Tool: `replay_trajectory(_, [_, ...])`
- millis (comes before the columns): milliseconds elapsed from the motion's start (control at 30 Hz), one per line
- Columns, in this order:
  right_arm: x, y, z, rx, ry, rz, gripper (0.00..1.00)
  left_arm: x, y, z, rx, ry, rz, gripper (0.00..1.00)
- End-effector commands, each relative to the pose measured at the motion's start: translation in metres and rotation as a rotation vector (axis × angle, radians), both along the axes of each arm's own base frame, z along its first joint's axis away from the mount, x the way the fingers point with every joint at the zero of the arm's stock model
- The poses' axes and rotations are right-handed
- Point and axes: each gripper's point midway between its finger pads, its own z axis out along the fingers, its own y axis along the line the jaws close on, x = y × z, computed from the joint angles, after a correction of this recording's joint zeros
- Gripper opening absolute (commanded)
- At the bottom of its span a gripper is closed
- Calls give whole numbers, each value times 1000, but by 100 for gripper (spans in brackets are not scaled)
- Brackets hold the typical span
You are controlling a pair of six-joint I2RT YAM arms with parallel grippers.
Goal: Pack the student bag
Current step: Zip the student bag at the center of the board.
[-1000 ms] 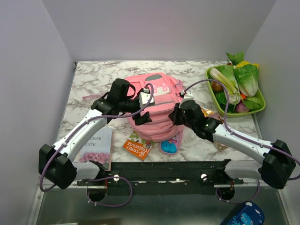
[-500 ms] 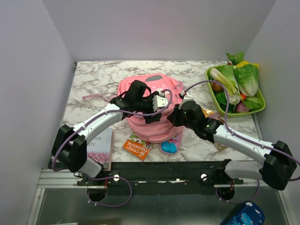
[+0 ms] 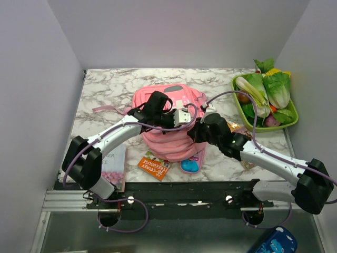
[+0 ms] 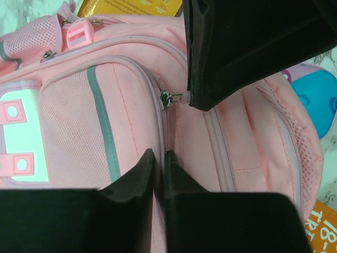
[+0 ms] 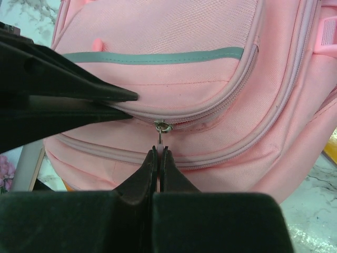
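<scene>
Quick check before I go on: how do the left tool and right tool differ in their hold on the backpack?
The right tool is shut on the zip pull. The left tool pinches the fabric of the student bag, not a pull. The right tool's jaws meet fully, while the left tool's show a thin slit. Shared: both are clamped on the same pink bag, with their tips close together.

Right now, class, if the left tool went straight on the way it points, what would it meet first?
The student bag: the left tool has its tips at the pink fabric by a zip seam, so it would likely press into that. Depth is hard to judge.
</scene>
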Motion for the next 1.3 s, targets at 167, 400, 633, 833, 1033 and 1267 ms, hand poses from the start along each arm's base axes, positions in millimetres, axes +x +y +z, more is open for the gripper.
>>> replay_trajectory(167, [9,-11,14,-33,-62,-27,1,-7,8,22,32,-87,-73,0])
replay_trajectory(400, [28,-35,0,-117,-59,-91,1,-41,44,10,134,-64,-148,0])
replay_trajectory(633, [36,-39,0,-150,-70,-89,1,-61,63,-1,155,-60,-192,0])
replay_trajectory(833, [50,-34,-1,-185,-76,-85,1,-79,71,1,171,-89,-306,0])
replay_trajectory(1033, [68,-26,-4,-220,-84,-85,1,-99,80,-1,187,-86,-409,0])
replay_trajectory(1267, [78,-21,20,-192,-136,-101,31,-107,85,6,183,-82,-418,0])
